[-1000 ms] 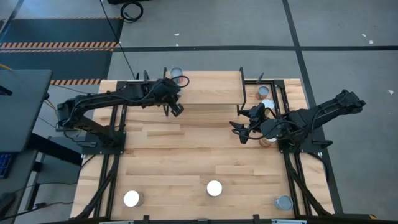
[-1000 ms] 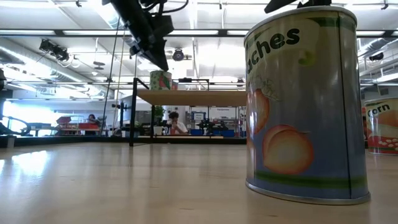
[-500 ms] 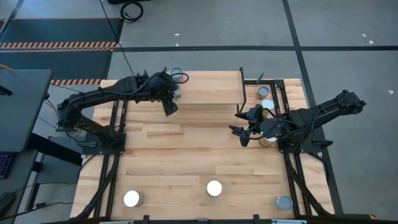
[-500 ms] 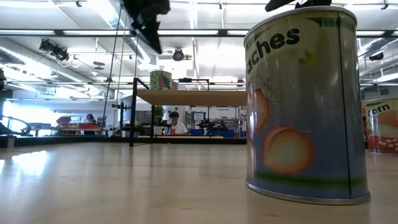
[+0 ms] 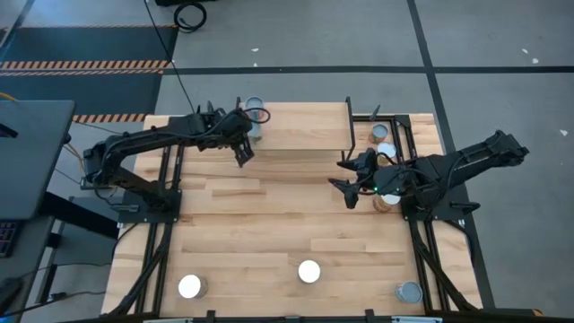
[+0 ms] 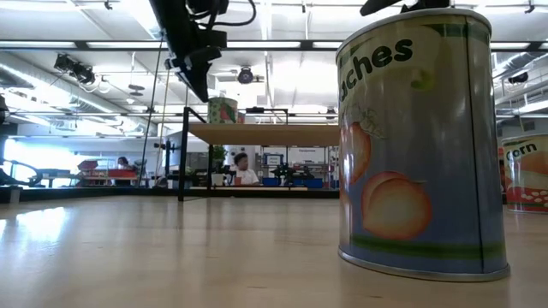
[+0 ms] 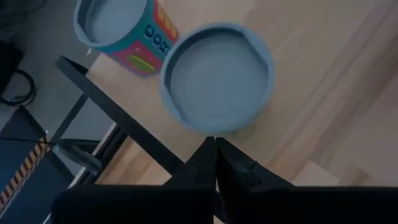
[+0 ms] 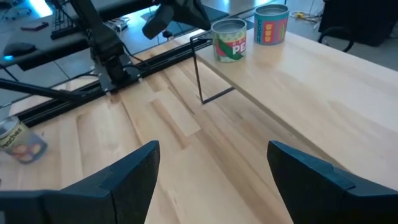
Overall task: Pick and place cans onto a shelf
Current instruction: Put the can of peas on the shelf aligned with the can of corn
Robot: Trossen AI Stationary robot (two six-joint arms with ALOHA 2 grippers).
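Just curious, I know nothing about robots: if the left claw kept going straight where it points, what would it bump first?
Probably the table top in front of the shelf; the shut left claw points at it, though depth is unclear.

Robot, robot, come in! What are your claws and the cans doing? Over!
Left gripper shut, empty, just off the shelf by a placed can. Right gripper open, empty, over the table. Nothing in the way.

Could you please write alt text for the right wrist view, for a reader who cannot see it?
The right gripper is open above the wooden table, its two dark fingers spread wide. Beyond it, two cans stand on the shelf: a green-labelled can at the corner and a teal-labelled can behind it. The left gripper hangs beside them.
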